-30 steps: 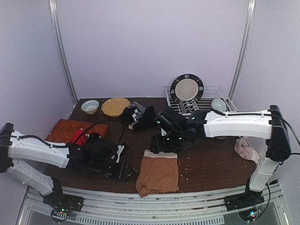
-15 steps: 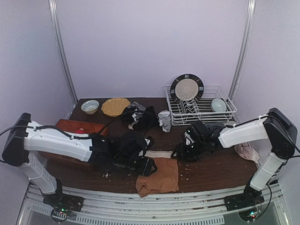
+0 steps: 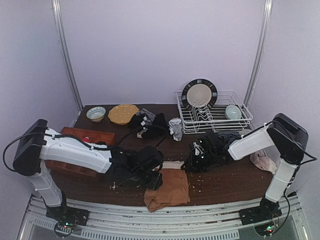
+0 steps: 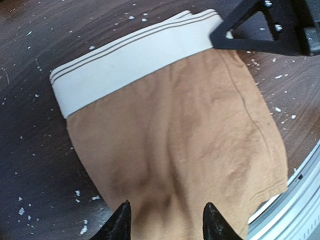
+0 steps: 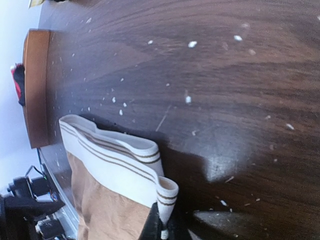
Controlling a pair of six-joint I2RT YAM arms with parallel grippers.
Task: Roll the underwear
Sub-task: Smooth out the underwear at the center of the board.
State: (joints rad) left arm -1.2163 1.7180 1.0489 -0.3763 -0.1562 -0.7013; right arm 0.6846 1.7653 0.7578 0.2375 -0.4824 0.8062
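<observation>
Tan underwear point(image 4: 175, 150) lies flat on the dark bench point(image 5: 200, 65), with its white striped waistband point(image 5: 115, 155) at the far end from the left hand point(image 4: 165, 222) and its leg end directly under that hand. The left hand's two fingertips are spread apart just above the cloth and hold nothing. The right hand point(image 5: 161, 226) is pressed together on one corner of the waistband, which stands up in a small fold between its fingers while the rest of the band sags back to the wood.

The main risk is that pinch. It takes only the very corner, so a firm pull could slip the elastic free or drag that side ahead of the other. The roll would then start crooked and come out as a cone.

With the left hand not yet pressing down, nothing anchors the leg end. A pull by the right hand may slide the whole garment across the bench instead of turning it over.

To the outer side of the left hand, the hem lies close to the front rail point(image 4: 300, 200), so a shove that way could tip it over the edge.

White crumbs point(image 5: 192, 44) lie scattered beyond the right hand and could get rolled in.
</observation>
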